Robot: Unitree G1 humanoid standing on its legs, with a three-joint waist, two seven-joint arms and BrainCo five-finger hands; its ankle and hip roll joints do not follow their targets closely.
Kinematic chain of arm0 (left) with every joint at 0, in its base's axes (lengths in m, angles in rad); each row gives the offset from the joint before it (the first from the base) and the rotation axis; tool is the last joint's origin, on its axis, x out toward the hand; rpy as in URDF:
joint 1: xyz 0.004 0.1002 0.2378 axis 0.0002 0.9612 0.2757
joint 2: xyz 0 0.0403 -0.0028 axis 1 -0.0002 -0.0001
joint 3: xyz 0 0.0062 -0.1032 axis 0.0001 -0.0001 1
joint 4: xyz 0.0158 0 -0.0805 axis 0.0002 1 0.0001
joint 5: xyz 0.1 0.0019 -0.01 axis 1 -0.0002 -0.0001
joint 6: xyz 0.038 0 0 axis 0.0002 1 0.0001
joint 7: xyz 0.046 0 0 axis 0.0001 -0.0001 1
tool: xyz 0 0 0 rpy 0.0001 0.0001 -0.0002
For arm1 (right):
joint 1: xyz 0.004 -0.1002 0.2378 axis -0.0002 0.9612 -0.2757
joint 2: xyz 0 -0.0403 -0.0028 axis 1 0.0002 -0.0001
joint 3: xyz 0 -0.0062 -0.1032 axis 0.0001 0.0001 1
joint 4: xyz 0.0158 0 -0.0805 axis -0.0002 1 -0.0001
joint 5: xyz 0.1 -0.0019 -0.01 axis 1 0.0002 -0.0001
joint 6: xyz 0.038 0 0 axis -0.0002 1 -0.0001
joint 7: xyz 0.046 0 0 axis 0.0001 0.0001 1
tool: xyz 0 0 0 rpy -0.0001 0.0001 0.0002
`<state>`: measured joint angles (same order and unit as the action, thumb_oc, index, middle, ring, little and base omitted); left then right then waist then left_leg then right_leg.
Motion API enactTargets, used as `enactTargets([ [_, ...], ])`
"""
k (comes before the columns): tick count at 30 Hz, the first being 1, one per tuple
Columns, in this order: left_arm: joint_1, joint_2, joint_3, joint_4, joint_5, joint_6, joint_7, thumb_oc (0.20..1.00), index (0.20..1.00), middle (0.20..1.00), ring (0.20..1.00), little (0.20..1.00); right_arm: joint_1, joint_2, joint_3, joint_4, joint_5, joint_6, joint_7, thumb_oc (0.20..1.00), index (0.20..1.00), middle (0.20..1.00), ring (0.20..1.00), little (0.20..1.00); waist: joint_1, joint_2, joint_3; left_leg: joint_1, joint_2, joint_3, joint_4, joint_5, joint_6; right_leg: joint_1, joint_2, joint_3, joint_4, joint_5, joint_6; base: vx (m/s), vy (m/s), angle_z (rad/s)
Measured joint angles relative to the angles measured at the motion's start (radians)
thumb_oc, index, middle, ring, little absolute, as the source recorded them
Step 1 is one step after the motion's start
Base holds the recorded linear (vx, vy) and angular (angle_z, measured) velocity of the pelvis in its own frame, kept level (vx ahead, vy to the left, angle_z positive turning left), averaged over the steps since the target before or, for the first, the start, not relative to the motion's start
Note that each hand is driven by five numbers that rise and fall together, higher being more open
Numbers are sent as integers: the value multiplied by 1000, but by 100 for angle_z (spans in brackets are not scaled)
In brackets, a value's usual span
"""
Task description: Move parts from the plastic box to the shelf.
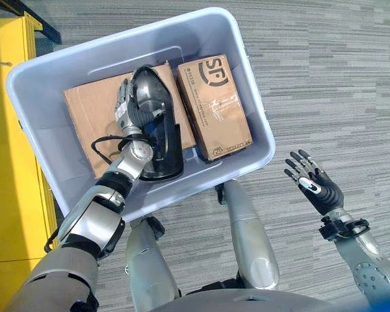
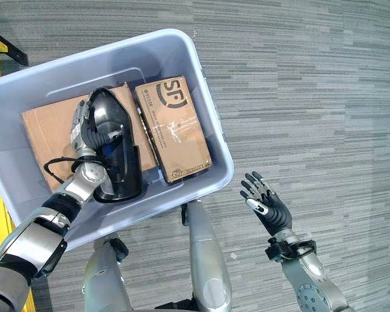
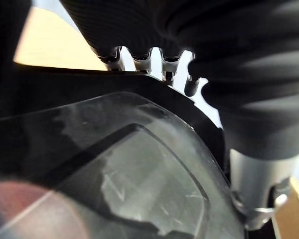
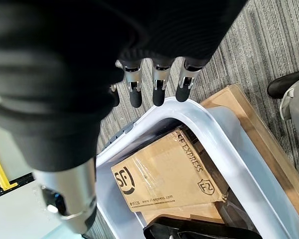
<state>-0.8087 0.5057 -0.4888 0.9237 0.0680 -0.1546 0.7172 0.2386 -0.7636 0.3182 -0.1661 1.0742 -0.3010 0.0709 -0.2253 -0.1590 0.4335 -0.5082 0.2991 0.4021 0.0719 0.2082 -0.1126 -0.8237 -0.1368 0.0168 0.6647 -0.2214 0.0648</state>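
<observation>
A grey-blue plastic box (image 1: 104,62) stands on the floor in front of me. Inside lie a black moulded part with a clear lens (image 1: 157,130), a large flat cardboard box (image 1: 91,117) beneath it, and a smaller cardboard box (image 1: 214,107) to its right. My left hand (image 1: 125,104) reaches into the box. Its open fingers lie along the left side of the black part (image 3: 139,169) while the thumb reaches over it. My right hand (image 1: 318,185) hovers over the carpet to the right of the box, fingers (image 4: 158,94) spread and holding nothing.
A yellow structure (image 1: 6,162) runs along the left side, close to the plastic box. Grey striped carpet (image 1: 325,78) stretches to the right and behind the box. The box's near right corner (image 2: 224,172) lies close to my right hand.
</observation>
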Motion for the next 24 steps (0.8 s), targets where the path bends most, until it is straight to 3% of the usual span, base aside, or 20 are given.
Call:
enactTargets([
  [24,-63,-1,-101,-137,80,-10,-88,1000,1000,1000,1000,1000,4,1,-5,31,0,4,16,1000,1000,1000,1000,1000,-1,14,-4,3,-4,2,2,0,0,1,-3,5,-1,8,3,0,0,0],
])
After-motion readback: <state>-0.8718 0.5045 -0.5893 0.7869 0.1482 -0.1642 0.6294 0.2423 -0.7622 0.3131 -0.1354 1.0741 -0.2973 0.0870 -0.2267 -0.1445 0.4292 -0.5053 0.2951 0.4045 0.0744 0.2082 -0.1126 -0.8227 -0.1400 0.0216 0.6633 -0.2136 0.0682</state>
